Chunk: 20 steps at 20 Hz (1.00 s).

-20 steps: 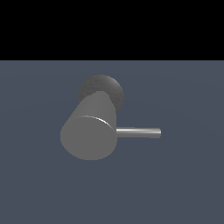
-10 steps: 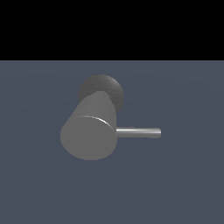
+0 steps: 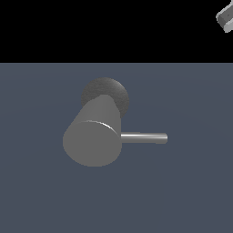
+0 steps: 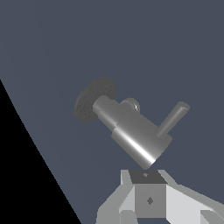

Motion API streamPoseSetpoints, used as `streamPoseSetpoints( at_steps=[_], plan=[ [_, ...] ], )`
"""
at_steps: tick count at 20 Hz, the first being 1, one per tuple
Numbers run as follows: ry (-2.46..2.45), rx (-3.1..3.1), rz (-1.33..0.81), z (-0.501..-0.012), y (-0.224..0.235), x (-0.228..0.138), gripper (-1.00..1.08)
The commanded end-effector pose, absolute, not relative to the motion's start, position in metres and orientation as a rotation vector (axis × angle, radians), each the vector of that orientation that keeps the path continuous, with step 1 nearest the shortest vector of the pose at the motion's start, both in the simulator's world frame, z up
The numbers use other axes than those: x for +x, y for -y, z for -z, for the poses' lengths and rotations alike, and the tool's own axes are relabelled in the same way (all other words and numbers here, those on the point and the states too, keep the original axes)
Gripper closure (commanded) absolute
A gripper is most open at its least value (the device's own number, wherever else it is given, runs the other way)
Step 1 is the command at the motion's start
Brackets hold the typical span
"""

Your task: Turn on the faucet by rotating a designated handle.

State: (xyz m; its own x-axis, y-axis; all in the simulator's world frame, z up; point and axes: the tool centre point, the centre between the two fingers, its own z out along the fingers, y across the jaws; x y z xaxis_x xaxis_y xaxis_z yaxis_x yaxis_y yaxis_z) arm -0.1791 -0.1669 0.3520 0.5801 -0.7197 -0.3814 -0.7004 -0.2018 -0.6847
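While apart, pincer (image 4: 148, 205) faces handle (image 4: 173, 119)

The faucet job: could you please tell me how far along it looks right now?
Nothing looks done yet: the handle juts untouched from the faucet. In hand is only the approach; a bit of the robot arm shows at the exterior view's top right corner. Reaching, grasping and rotating remain.

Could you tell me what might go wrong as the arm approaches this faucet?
The gripper is far from the handle, barely in the exterior view's upper right corner, so a long approach could drift off line. The handle is far slimmer than the faucet body beside it; a slightly off approach might bump the cylinder, or the fingers could slip off the smooth rod.
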Motion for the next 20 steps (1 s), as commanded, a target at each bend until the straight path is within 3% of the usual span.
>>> streamPoseSetpoints(
  at_steps=[1,20],
  plan=[
    [-1.187,-1.843,0.03,-0.339,0.173,-0.179,1.08],
    [-1.412,-1.292,0.043,-0.252,0.192,-0.184,1.08]
  ],
)
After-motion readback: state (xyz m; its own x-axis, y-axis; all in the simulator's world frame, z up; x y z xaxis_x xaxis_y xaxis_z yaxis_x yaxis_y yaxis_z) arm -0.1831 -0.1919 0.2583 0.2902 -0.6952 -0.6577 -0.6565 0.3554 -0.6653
